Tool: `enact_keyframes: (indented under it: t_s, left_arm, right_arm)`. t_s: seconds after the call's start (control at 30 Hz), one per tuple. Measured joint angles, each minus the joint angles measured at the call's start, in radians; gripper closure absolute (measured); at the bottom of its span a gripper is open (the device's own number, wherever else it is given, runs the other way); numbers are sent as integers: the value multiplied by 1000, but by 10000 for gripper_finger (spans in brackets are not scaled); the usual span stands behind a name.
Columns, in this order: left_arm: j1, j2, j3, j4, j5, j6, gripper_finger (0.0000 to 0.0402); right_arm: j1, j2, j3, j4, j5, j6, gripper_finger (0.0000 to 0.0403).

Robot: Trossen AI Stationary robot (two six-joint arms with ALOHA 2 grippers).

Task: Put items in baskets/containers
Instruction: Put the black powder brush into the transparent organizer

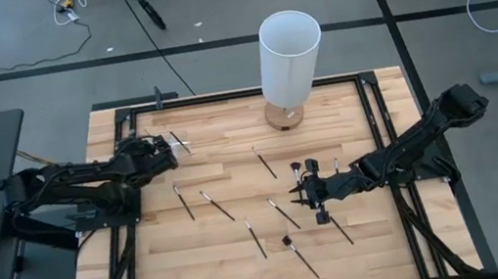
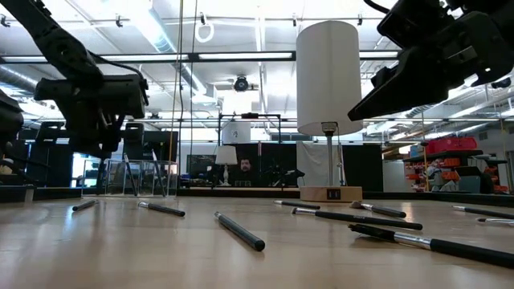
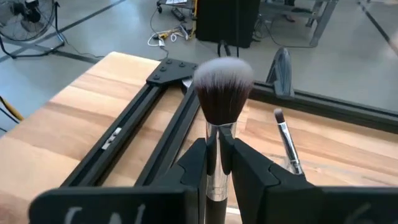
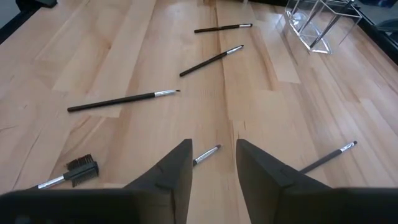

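Several thin dark brushes lie flat on the wooden table, among them one (image 1: 217, 206) near the middle and one (image 1: 299, 256) toward the near edge. The clear plastic container (image 4: 317, 25) stands at the table's far left (image 1: 180, 142). My left gripper (image 3: 217, 165) is beside it, shut on a thick brush with a fluffy head (image 3: 222, 84). My right gripper (image 1: 307, 193) hovers open over the table's right half. In the right wrist view a thin brush (image 4: 205, 154) lies under the gap between its fingers (image 4: 214, 165); they do not touch it. My left gripper pinches the thick brush between its two fingers (image 3: 249, 168) at the silver ferrule (image 3: 217, 140), just below the bristles. The brush stands upright across the fingers, and its fluffy head sticks up above them. The handle shows below the ferrule.
A tall white cylinder on a wooden base (image 1: 289, 59) stands at the far edge, middle. A black metal frame (image 3: 134, 134) runs along the table's borders. Another thin brush (image 3: 286, 140) leans in the clear container just beyond my left gripper. Bare wood shows at the near left (image 1: 170, 270).
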Motion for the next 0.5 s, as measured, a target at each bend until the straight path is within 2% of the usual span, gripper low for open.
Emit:
enact_keyframes:
  t_s: [0.5]
  left_arm:
    - [32, 0, -18, 52, 47, 25, 318]
  right_arm:
    - [0, 0, 0, 0, 0, 0, 278]
